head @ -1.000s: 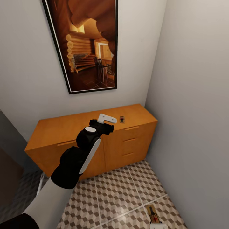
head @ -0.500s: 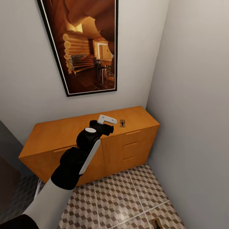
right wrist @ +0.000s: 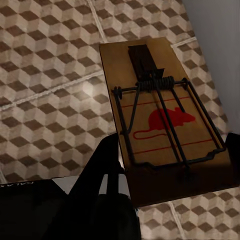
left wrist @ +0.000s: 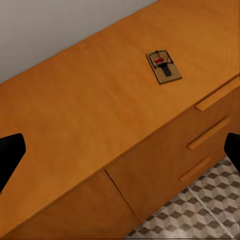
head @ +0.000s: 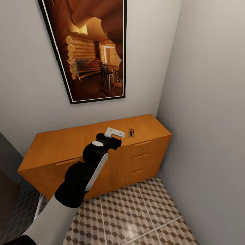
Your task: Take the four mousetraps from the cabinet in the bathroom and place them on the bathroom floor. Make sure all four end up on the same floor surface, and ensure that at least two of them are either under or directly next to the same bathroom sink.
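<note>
One mousetrap lies flat on the cabinet top, near its right end. My left gripper hovers over the top just left of that trap. In the left wrist view its fingertips stand wide apart, open and empty, with the mousetrap on the cabinet ahead. My right gripper is shut on another mousetrap, a wooden board with a red mouse print and wire bar, held above the cube-patterned bathroom floor. The sink is out of view.
A grey wall closes the right side, tight against the cabinet's end. A large framed picture hangs above the cabinet. Patterned floor tiles stretch in front of the drawers.
The head view has shifted upward, so the mousetrap at its bottom edge has dropped out of the picture. My left gripper keeps its place just left of the trap on the cabinet.
</note>
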